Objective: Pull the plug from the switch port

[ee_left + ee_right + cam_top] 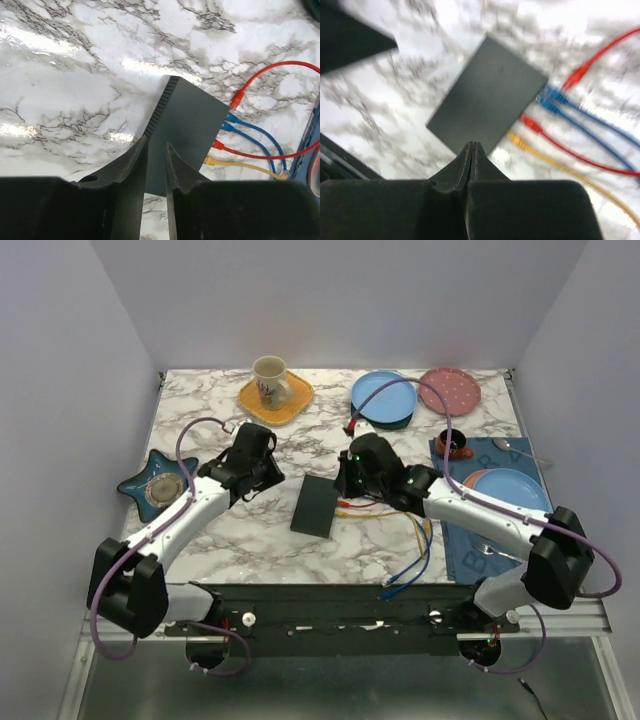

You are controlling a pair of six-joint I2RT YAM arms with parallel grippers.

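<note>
i see the black box (316, 506) lying flat mid-table (250, 540). blue, red and yellow cables (218, 145) sit plugged into its right long edge. a loose red plug (238, 97) lies just beside that edge's far corner. my left gripper (156, 145) hangs left of the box, jaws slightly apart and empty. my right gripper (472, 145) is pinched closed on nothing.

Left claw (156, 142) slightly parted; right claw (472, 145) pinched.
</note>
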